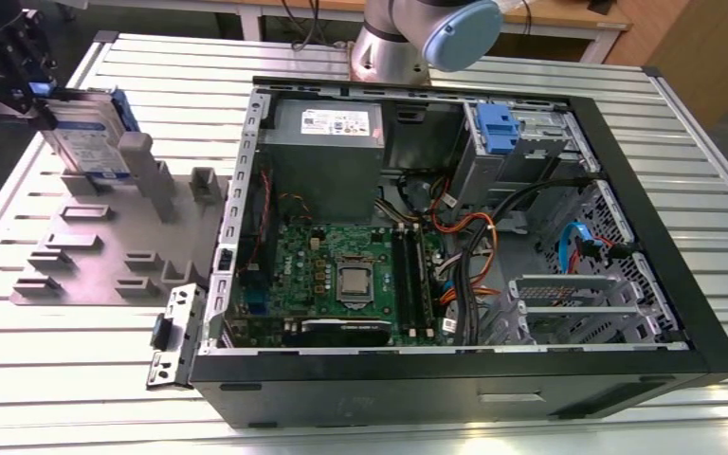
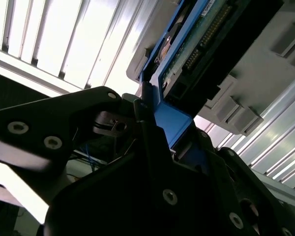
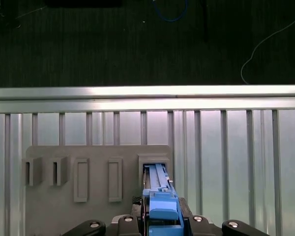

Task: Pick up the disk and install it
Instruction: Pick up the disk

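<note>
The gripper [image 1: 35, 93] is partly cut off at the exterior view's left edge, pinching the upright disk [image 1: 86, 133], perhaps seated in the rack [image 1: 99, 256].

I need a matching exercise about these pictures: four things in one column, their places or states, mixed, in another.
1 the disk
2 power-supply box
3 grey slotted stand
4 computer case

A flat, on the exterior view's left of the case
B open, motherboard showing
C upright, held by the hand
D inside the case

Pairs: 1-C; 2-D; 3-A; 4-B
</note>
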Controlling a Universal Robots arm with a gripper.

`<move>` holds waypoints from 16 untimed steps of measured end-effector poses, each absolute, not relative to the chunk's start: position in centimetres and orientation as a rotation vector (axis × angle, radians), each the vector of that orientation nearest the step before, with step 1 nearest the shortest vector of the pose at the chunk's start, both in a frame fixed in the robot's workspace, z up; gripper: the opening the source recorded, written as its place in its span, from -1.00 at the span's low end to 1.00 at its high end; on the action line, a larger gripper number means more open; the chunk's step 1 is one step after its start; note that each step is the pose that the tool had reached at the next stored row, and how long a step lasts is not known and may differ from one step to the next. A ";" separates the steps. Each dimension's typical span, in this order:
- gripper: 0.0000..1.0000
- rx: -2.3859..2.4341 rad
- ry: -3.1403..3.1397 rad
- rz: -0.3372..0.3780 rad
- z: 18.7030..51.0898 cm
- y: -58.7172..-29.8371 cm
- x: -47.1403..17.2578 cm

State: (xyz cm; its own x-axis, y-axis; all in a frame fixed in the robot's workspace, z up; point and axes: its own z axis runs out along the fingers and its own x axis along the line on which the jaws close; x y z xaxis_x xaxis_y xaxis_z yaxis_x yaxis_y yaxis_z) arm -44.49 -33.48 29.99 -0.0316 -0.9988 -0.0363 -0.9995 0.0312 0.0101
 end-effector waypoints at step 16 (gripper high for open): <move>-0.26 -2.173 2.242 0.051 31.0 -33.5 -44.5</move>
